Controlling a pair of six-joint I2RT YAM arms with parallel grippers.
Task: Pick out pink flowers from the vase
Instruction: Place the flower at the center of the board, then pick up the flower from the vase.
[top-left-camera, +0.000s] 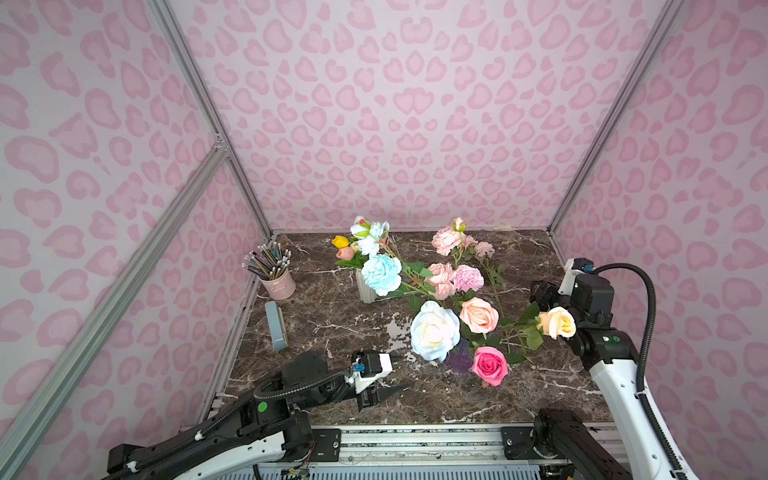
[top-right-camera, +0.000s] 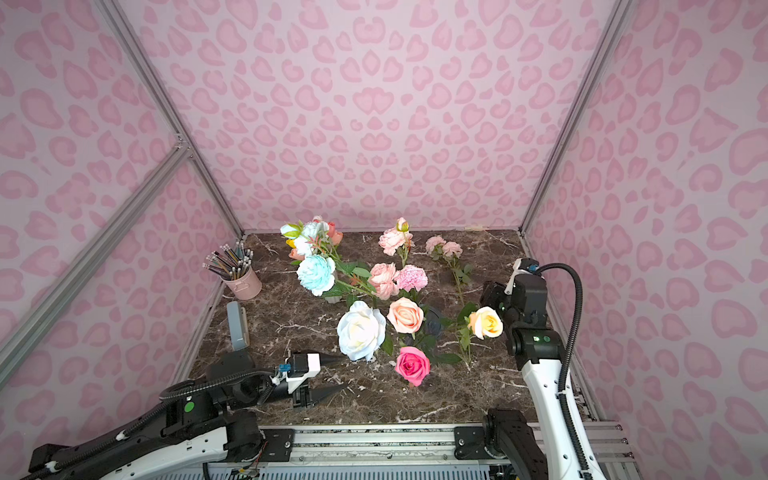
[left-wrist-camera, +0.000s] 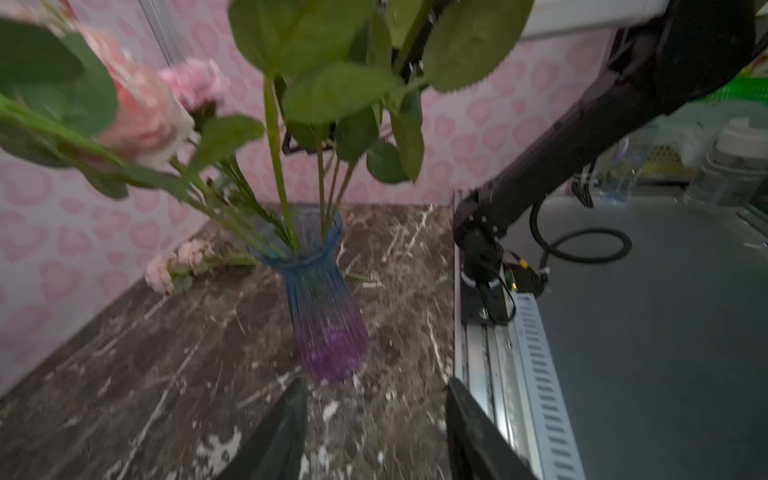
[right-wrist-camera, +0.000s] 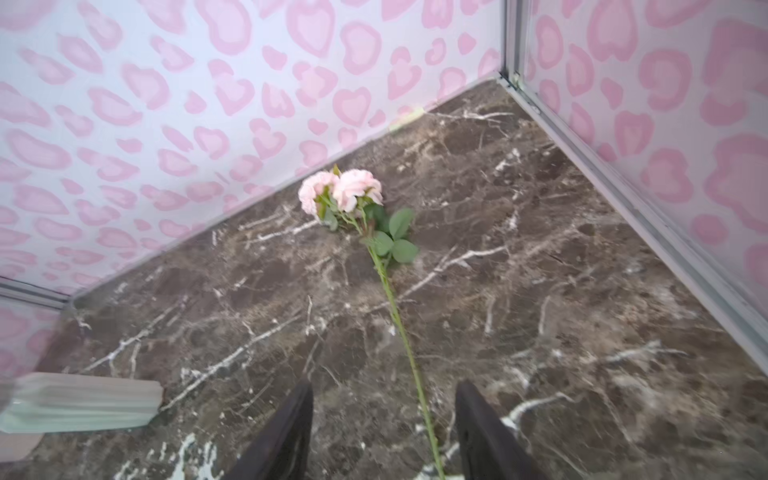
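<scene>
- The right gripper (right-wrist-camera: 384, 436) has let go: its jaws stand wide apart, and the thin green stem of the pale pink sprig (right-wrist-camera: 340, 193) runs loose between them, flat on the marble table (right-wrist-camera: 561, 291).
- That sprig's two blooms lie well ahead of the right gripper, close to the back wall.
- The left gripper (left-wrist-camera: 374, 436) is spread open too, with nothing between its jaws.
- Just ahead of the left gripper, the blue-to-purple glass vase (left-wrist-camera: 324, 299) stands upright on the table.
- High above the left gripper, the pink peony (left-wrist-camera: 141, 112) and pink carnation (left-wrist-camera: 195, 83) lean out on stems that run down into that vase.
- In a top view, the magenta rose (top-left-camera: 490, 365) sits in the bunch over the vase, beyond the left gripper's tips, next to the white rose (top-left-camera: 434, 330) and peach rose (top-left-camera: 478, 314).
</scene>
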